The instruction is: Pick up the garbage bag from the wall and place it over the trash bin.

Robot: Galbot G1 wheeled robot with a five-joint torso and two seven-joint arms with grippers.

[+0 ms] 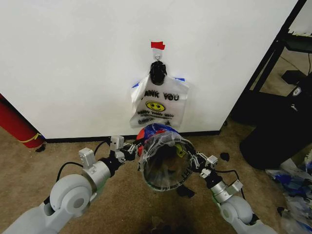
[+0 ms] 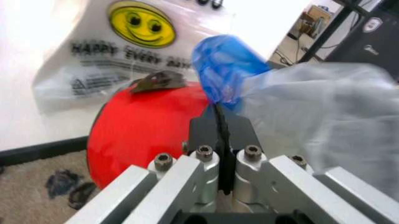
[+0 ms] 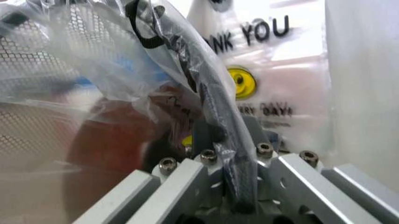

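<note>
Gripping garbage bag [image 1: 163, 163] over trash bin [image 2: 134, 128]; jaws closed.

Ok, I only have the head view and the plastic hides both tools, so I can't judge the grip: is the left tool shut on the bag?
Observer: Yes. The left wrist view shows the left tool shut on a thin fold of the crinkly clear plastic garbage bag, right beside its blue patch.
Operator: And the right one?
Observer: The right tool is shut on the rim of the round black trash bin, with bag plastic draped over that rim.
Operator: What sits behind the left tool?
Observer: A red object, and past it the translucent white smiley bag hanging against the wall.
</note>
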